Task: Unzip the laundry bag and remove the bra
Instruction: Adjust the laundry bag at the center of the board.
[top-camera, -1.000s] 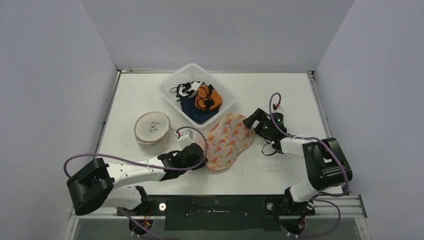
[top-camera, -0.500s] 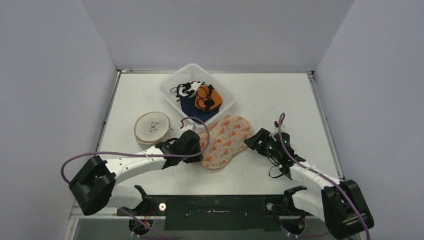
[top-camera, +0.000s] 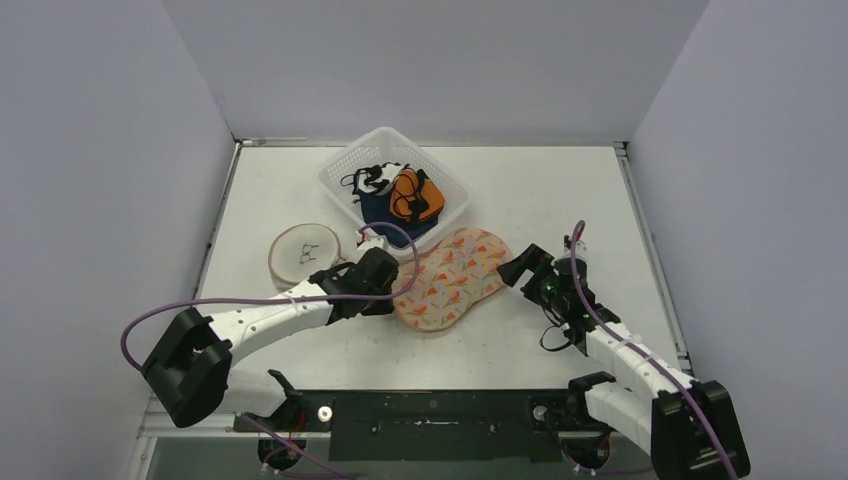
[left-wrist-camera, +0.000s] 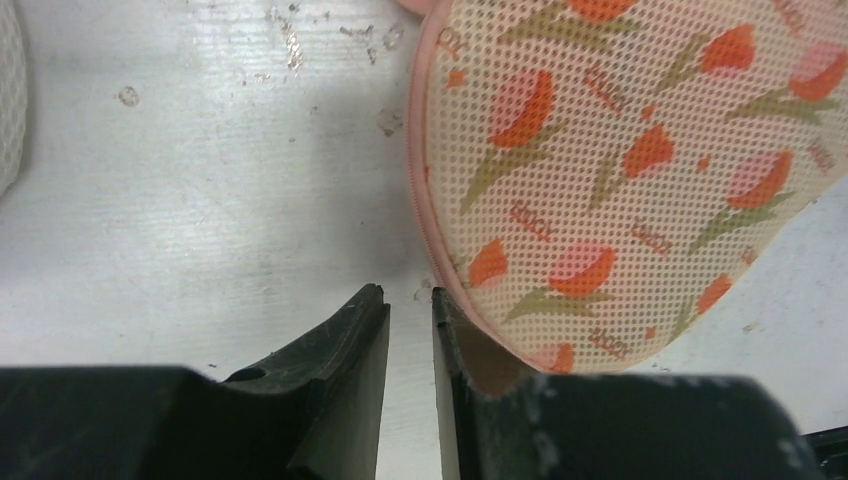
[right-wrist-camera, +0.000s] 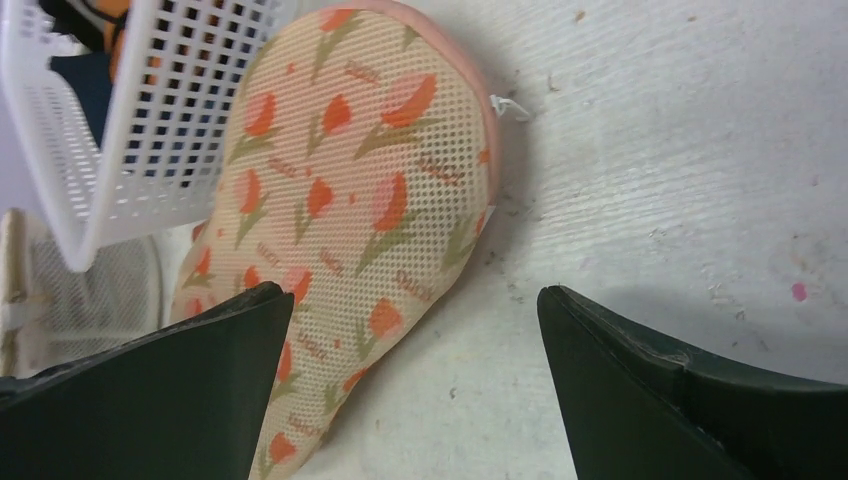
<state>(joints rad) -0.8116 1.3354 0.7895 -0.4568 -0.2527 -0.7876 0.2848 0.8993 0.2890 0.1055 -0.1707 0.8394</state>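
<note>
The laundry bag (top-camera: 447, 278) lies just in front of the basket (top-camera: 345, 172), its long axis running between both arms. The left gripper (left-wrist-camera: 410, 312), nearly closed, touches its near-left rim; the right gripper (right-wrist-camera: 415, 300) gapes wide opposite.

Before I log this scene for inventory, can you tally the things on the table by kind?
Floral mesh laundry bag: 1
Round white mesh bag: 1
White plastic basket, holding a pile of garments I cannot separate: 1
Total: 3 things on the table, not counting the basket's contents.
</note>
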